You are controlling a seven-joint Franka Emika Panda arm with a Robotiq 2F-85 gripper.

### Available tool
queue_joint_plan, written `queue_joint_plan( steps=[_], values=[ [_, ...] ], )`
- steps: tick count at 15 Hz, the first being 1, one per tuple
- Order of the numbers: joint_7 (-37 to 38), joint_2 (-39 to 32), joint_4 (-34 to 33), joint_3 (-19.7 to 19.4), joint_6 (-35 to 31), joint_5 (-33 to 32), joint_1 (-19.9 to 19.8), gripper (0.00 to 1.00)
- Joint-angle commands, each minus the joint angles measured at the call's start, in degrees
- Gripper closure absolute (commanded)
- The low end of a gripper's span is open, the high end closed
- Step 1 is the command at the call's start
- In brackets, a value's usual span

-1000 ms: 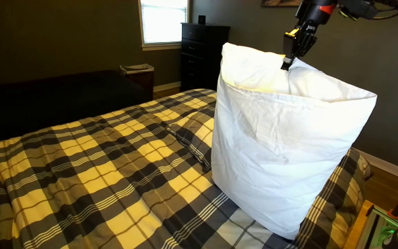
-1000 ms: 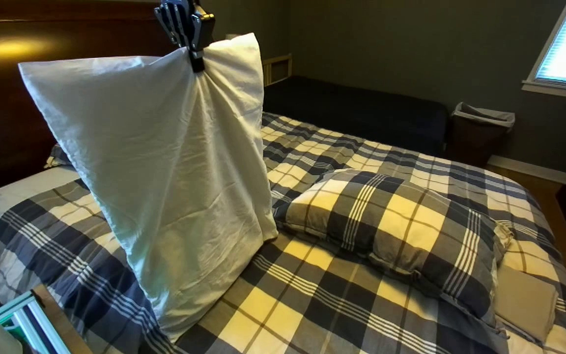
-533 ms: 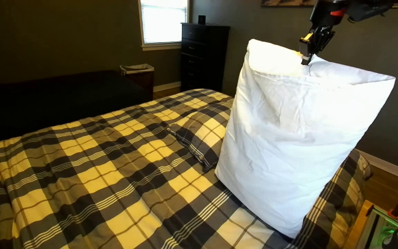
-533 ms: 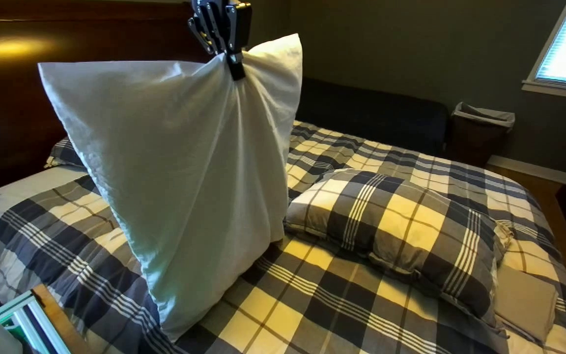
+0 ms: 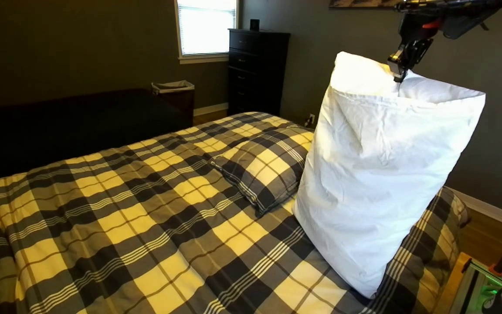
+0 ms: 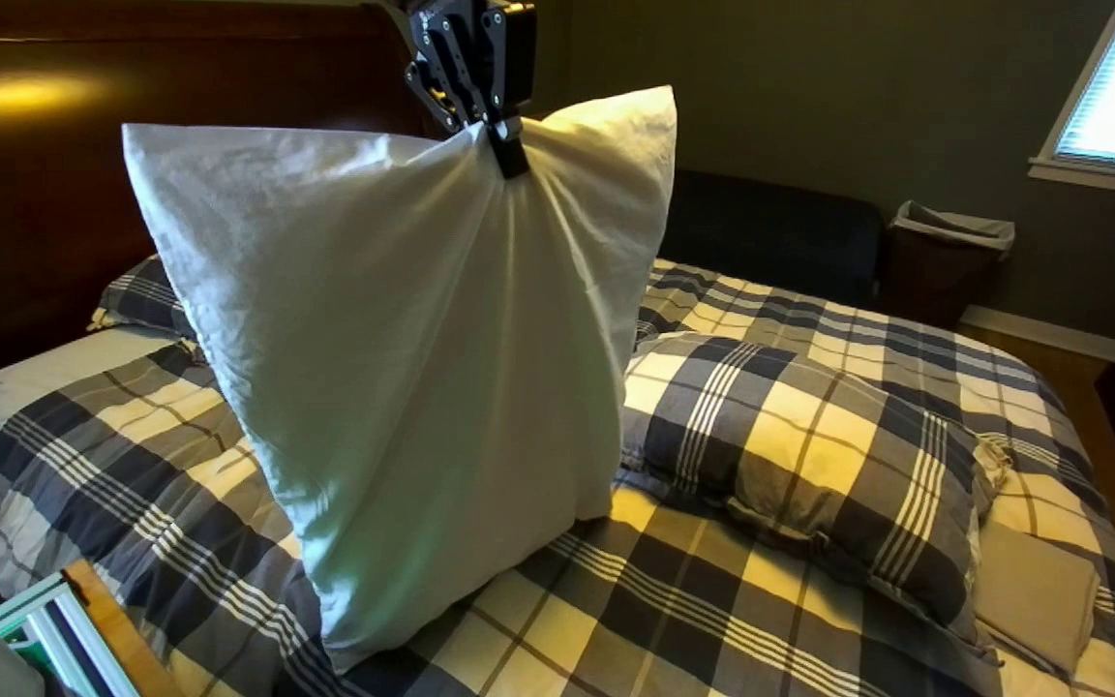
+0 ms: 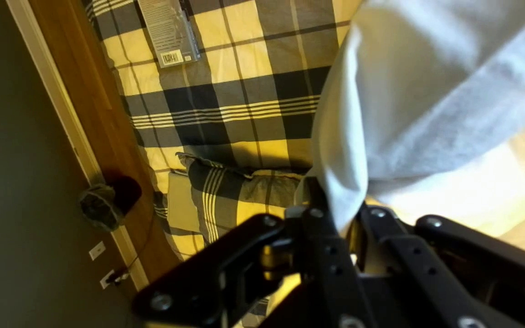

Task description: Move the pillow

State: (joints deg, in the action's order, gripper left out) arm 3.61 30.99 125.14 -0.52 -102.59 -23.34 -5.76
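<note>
My tool is clenched on the top hem of the white pillow, which it holds roughly upright near the side edge of the surface with the metal frame beside it. The pinch looks off-centre and shallow, so the weight could twist it or work the hem loose. Its lowest corner touches the bed; dragging may snag it. Released here, it might topple over that edge.

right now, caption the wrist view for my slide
Gripper pinches a fold of the white pillow, plaid bedspread and wooden floor below.
</note>
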Motion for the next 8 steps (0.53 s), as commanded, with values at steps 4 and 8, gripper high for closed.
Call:
queue_joint_plan(
  steps=[4,8],
  values=[
    [-6.3,5.2,2.7,-0.5,-6.5,0.1,2.8,0.97],
    [-10.6,7.7,3.0,0.7,-9.0,1.8,6.7,0.97]
  ],
)
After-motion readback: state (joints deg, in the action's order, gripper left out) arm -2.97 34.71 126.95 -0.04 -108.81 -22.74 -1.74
